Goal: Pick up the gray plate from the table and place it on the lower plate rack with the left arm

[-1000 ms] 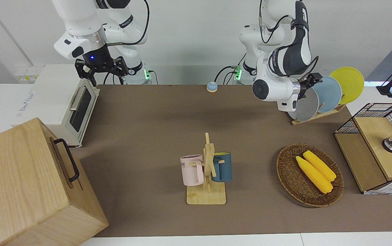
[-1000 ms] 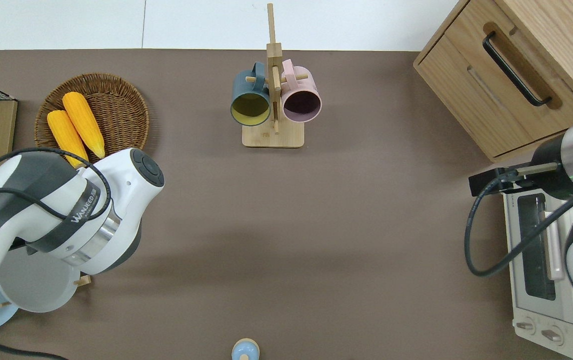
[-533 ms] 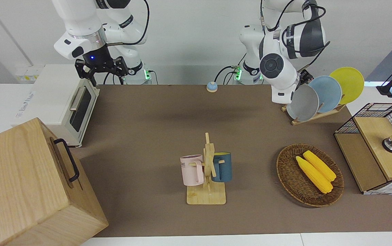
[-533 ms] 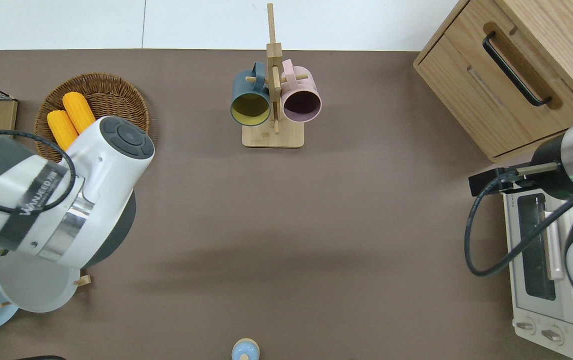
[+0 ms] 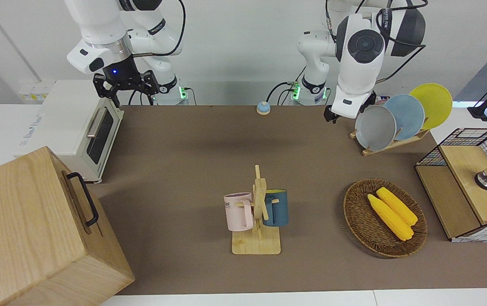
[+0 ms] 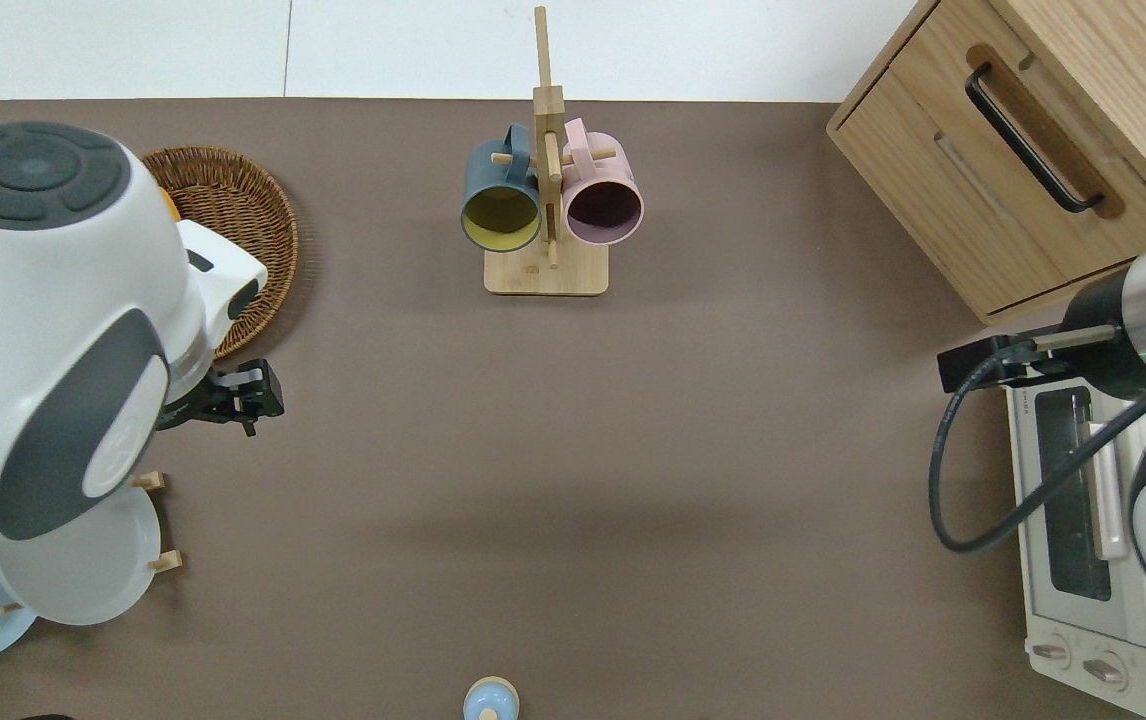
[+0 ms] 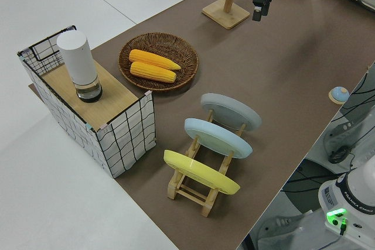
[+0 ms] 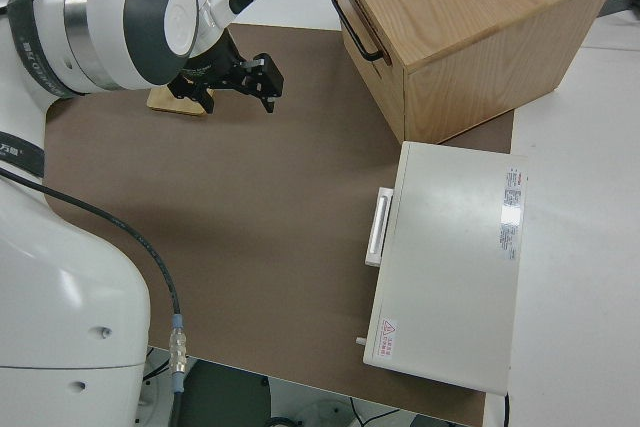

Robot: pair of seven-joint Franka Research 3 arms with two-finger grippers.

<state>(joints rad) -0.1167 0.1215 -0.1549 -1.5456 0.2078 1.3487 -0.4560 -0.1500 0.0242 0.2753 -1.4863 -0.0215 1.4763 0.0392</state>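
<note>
gray plate point(image 7: 231, 111) seated in lowest slot of plate rack point(image 7: 202, 188), half hidden overhead under left arm point(image 6: 53, 330); left end effector point(image 6: 245, 392) empty over bare counter point(image 6: 633, 450), fingers wide open.

- Robot base point(image 7: 350, 203): "FRANKA EMIKA" in dark lettering on the white housing, partly legible, left side view.
- Toaster oven point(image 8: 447, 262): red warning triangle and a printed label on its white top; wording too small to read.
- Pink mug point(image 5: 238, 211): dark lettering on its side, ending in "ME".
</note>
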